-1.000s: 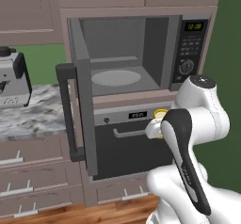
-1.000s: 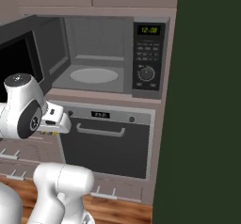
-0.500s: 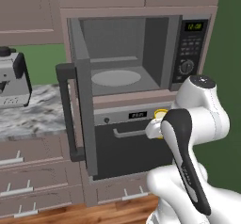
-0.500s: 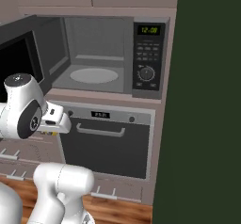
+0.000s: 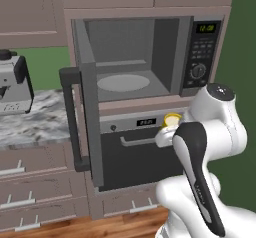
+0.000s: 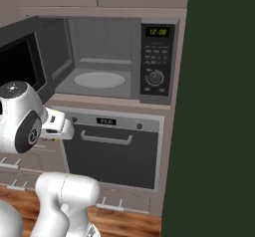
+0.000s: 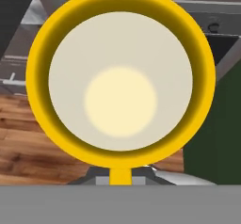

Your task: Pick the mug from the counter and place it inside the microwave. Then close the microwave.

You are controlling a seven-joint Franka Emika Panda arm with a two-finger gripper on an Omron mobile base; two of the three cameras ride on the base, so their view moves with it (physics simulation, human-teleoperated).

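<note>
1. One coffee machine (image 5: 14, 82) stands at the far left of the microwave (image 5: 145, 57), on the marbled bench (image 5: 37, 124); no mug is left on that bench, so the pick looks done.
2. One microwave door (image 5: 85, 127) hangs swung wide open to the left of the cavity, its black bar handle (image 5: 70, 119) facing out. Closing it is still ahead.
3. One pale turntable plate (image 5: 123, 82) lies bare inside the microwave, so I judge the placing step not yet done.
4. One oven (image 6: 112, 154) with a horizontal handle sits directly below the microwave.
5. One yellow mug (image 5: 171, 120) is lifted clear, held below the microwave's front edge and in front of the oven's top panel. In the hand view its open mouth (image 7: 120, 79) faces the camera, and it looks empty.
6. One gripper (image 5: 167, 132), pressed together on the mug, carries it low and to the right of the open door.
7. Roughly a third of the job seems complete: raising the mug into the cavity, releasing it and shutting the door remain.
</note>
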